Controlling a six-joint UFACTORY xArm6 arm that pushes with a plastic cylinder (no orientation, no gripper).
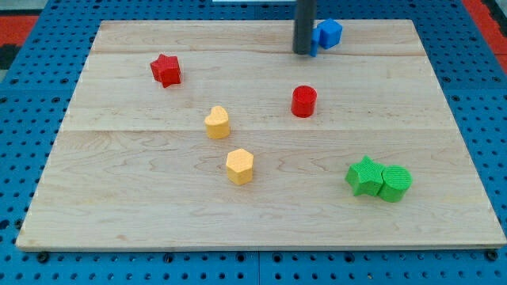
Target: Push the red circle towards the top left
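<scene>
The red circle [303, 101] stands a little right of the board's middle, in the upper half. My tip [304, 52] rests on the board near the view's top, straight above the red circle and well apart from it. The rod partly hides a blue block [328, 33] just to the tip's right. A red star [166, 70] lies at the upper left.
A yellow heart-like block [217, 123] and a yellow hexagon [239, 166] sit left of centre. A green star [364, 176] touches a green round block [394, 183] at the lower right. The wooden board [119, 214] lies on a blue pegged surface.
</scene>
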